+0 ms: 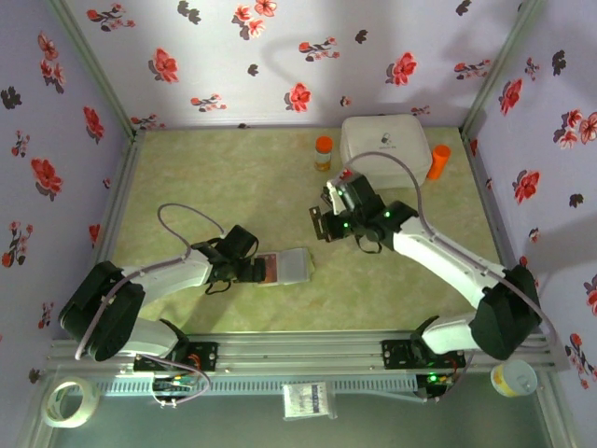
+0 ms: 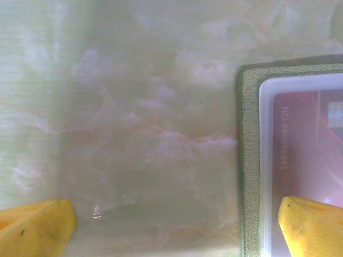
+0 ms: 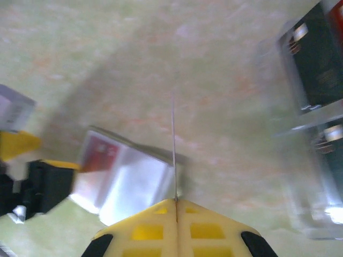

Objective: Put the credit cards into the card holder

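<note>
left gripper point(image 2: 177, 227) spread wide over the pale marbled table point(image 2: 134, 107), one yellow finger point(image 2: 311, 225) sitting over the card holder point(image 2: 248, 160), a red card point(image 2: 311, 139) showing through its clear sleeve point(image 2: 265, 160)

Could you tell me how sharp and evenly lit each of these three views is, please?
Top external: sharp, evenly lit, soft arm shadows on the back wall. Left wrist: hazy and washed out, the card holder crisp-edged. Right wrist: blurred toward the right edge, white glare on the holder's sleeves, the credit card in the right gripper reduced to a thin edge-on line.
</note>
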Robot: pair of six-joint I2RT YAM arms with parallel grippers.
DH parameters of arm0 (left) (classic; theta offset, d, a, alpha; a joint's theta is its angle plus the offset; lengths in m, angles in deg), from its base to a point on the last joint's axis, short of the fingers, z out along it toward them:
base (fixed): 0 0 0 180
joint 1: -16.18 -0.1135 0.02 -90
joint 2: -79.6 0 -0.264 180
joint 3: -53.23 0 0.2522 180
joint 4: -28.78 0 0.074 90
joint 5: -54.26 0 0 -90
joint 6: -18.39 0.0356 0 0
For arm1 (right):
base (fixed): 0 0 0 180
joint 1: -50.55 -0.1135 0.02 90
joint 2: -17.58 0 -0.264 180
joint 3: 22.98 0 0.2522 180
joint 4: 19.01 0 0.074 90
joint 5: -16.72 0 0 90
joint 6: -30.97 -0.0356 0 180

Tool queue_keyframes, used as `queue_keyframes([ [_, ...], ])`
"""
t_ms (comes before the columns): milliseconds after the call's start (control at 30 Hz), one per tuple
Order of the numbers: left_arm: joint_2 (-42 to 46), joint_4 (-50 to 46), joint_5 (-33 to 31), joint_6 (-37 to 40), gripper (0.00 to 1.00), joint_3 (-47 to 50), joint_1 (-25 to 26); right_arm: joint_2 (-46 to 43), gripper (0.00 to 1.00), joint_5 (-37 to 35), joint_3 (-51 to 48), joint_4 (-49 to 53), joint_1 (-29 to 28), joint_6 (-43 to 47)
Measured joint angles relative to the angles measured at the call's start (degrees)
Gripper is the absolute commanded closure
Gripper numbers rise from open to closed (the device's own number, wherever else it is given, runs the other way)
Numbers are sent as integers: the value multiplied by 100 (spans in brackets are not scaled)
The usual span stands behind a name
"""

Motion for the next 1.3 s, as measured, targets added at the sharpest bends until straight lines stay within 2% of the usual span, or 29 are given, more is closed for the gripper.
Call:
queue_keyframes([
  [133,4,0,2,0,0,2,0,-76,100,415,-761,-920,-166,-807],
  [233,24,2,2,-2,0,13,7,-313,100,407,-1718,-2387,-363,-1541],
  [333,26,7,-2,-2,0,22,11,-323,100,372,-2376,-3222,-540,-2087],
  [600,31,22,-20,0,0,33,11,190,100,164,-2949,-4951,-988,-2909],
  [867,33,24,-20,-2,0,39,13,643,100,-9,-3108,-5744,-1121,-3211],
  [1300,61,50,-24,-2,0,66,15,1300,100,-26,-3213,-6428,-1167,-3523],
])
